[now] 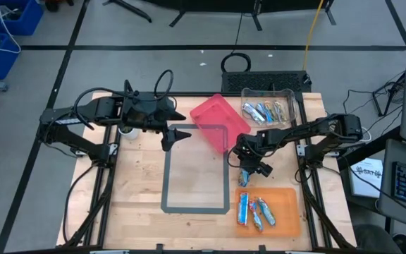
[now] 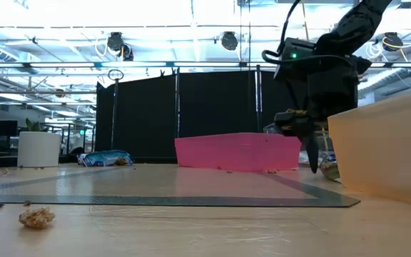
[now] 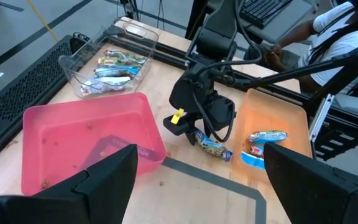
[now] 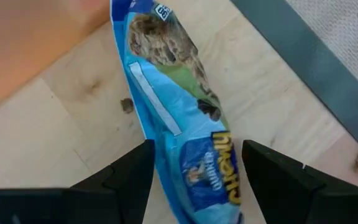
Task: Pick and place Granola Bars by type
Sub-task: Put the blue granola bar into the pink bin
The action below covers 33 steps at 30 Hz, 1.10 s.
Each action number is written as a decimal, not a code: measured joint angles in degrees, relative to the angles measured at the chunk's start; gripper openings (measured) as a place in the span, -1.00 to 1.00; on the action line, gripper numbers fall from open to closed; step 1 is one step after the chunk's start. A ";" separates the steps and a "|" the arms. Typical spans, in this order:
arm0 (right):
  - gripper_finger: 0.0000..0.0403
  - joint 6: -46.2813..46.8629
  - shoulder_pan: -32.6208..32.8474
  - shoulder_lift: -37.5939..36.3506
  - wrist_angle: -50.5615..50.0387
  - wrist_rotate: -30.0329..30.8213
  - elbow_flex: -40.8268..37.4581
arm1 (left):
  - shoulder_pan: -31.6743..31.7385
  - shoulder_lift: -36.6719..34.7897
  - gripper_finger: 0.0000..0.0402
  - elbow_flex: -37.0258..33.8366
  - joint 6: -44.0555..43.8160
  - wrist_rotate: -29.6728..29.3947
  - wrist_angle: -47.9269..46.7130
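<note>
A blue-wrapped granola bar [image 4: 179,106] lies flat on the wooden table, between the pink tray and the orange tray; it also shows in the left wrist view [image 3: 213,147]. My right gripper [image 1: 248,166] hangs over it, pointing down and open, with one finger on each side of the bar's end; I see no touch. Several blue and silver bars [image 1: 258,212] lie in the orange tray [image 1: 291,197]. More bars [image 1: 265,111] sit in the clear container [image 1: 248,93]. My left gripper [image 1: 171,135] waits open over the far left of the table.
The pink tray [image 1: 217,121] lies at the table's far middle, with nothing but crumbs in it. A rectangle of grey tape [image 1: 196,209] marks the table's centre. A white cup [image 2: 38,148] stands by the left arm. A crumb [image 2: 38,216] lies near the front edge.
</note>
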 joint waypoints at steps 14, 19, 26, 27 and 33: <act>-0.49 -1.89 0.02 -0.09 -1.01 4.52 0.02 | 0.00 0.00 0.74 0.00 0.01 1.02 0.00; -0.77 -1.79 0.02 -0.13 -0.96 4.45 0.09 | 0.00 0.00 0.74 0.00 0.20 1.02 -0.02; -0.78 -1.73 0.02 -0.13 -0.96 4.48 0.09 | 0.00 0.00 0.74 0.00 0.46 1.02 -0.01; -0.79 -1.61 0.02 -0.13 -0.96 4.50 0.09 | 0.00 0.00 0.74 0.00 0.46 1.02 0.00; -0.84 4.44 0.04 -0.93 0.47 5.16 0.00 | 0.00 0.02 0.74 0.00 0.87 1.02 -0.02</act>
